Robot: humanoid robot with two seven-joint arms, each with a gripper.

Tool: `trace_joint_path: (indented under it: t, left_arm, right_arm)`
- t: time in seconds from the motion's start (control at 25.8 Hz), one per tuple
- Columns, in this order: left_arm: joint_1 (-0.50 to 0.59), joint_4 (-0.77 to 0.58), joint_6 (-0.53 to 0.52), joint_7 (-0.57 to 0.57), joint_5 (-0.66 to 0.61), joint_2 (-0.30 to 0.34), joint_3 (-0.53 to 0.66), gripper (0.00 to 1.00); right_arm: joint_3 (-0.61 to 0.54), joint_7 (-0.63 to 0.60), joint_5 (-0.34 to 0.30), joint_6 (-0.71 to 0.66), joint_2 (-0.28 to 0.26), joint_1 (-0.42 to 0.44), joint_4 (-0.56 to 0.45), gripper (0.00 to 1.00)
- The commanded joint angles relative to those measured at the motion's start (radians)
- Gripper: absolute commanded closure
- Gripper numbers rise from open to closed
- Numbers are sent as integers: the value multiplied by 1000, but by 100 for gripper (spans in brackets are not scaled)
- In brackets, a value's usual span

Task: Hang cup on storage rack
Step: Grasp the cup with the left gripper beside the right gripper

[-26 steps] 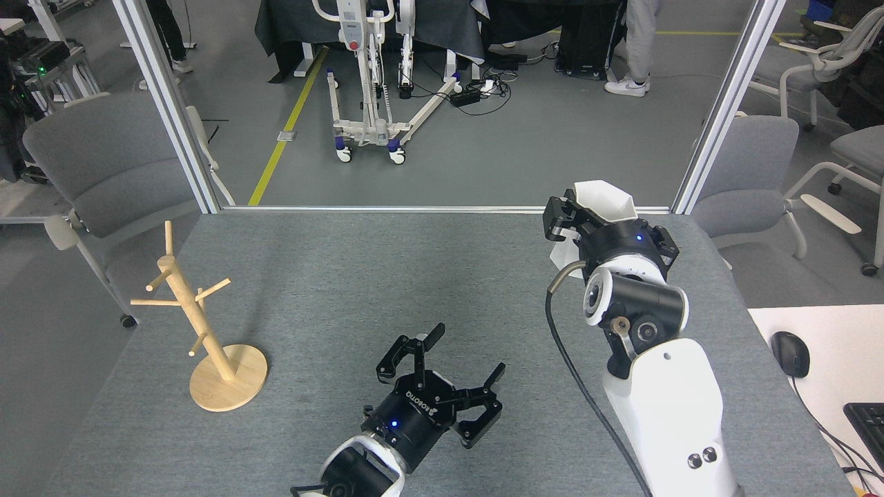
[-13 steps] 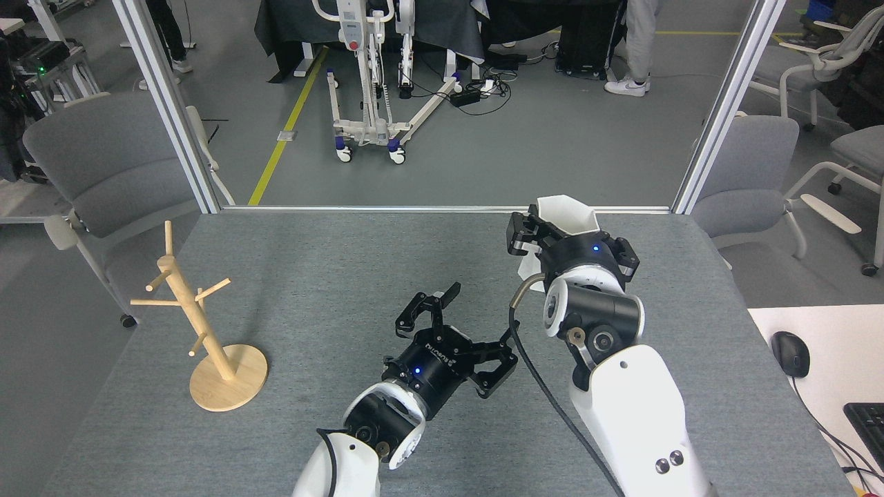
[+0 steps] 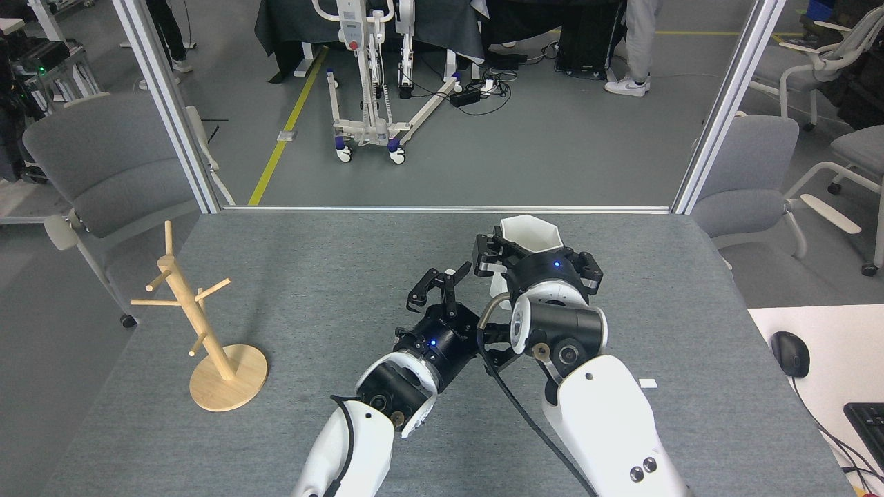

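Near: left pincer (image 3: pixel 449 290), released, reaching toward the cup. Beyond it: right pincer (image 3: pixel 535 259) grasping the white cup (image 3: pixel 528 236), held above the table (image 3: pixel 331 262). Storage rack (image 3: pixel 200 324) stands well apart, far left. Step: apparent handover; next, the left pincer must clench the cup.

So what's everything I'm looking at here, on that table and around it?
cup: one, white, held above the far right of the table
storage rack: one, light wood, table's left side
table: one, grey
small tag: one, white, on the table at right
mouse: one, black, on the white desk at right
keyboard: one, black, right edge
chairs: several, grey, either side
wheeled frame: one, white, on the floor beyond
people's legs: two pairs, background
left gripper: one, black, open, beside the cup
right gripper: one, black, shut on the cup
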Motion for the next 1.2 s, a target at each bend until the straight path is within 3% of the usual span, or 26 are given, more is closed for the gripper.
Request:
trace_joint_path:
  t: [0.0,0.27,0.43,0.85,1.16]
  left_arm:
    - [-13,6,-3,0,-1,-1,-2,1]
    - [-28,47,-15,-26,3,-1,-47,1]
    - [-28,50,-100,-29,12,1,-40,1]
    - [-57,67,-111,-34,14,-1,-34,1]
    - [-80,72,-123,-123,18,-3,-33,1]
  right_arm:
    - [2,-1,0,0,1,2,8,100]
    - [2,-4,0,0,6,0,17,100]
    - [2,-6,0,0,6,0,18,100]
    - [2,-7,0,2,7,17,31,100]
    - [2,-10,1,0,7,29,31,100]
